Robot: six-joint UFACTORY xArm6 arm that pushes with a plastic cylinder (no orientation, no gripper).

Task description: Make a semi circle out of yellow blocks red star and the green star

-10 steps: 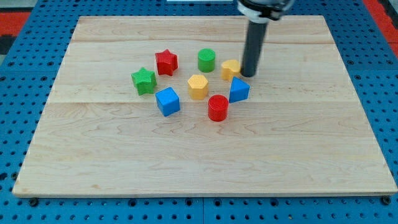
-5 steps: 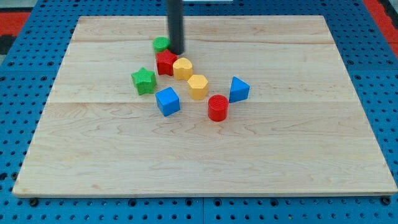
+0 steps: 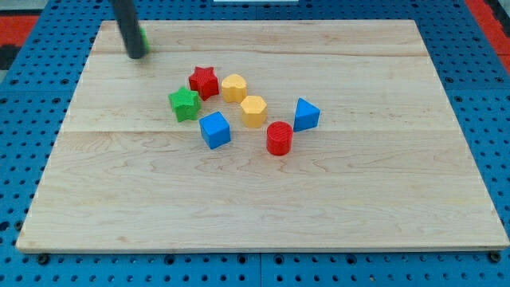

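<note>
My tip (image 3: 136, 56) is at the view's top left, far from the cluster. A green block (image 3: 143, 37) is almost hidden behind the rod there. The red star (image 3: 204, 81) sits just above and right of the green star (image 3: 185, 104), nearly touching. A yellow block (image 3: 234, 87) lies right of the red star. A yellow hexagonal block (image 3: 253, 110) lies lower right of it. These four form a short arc.
A blue cube (image 3: 214, 129) sits below the arc. A red cylinder (image 3: 279, 137) and a blue block (image 3: 305, 115) lie to the right of it. The wooden board (image 3: 263, 199) ends at a blue pegboard surround.
My tip swept left across the top of the cluster, pushing one yellow block beside the red star and carrying the green cylinder to the top left corner. The red star shifted left toward the green star.
</note>
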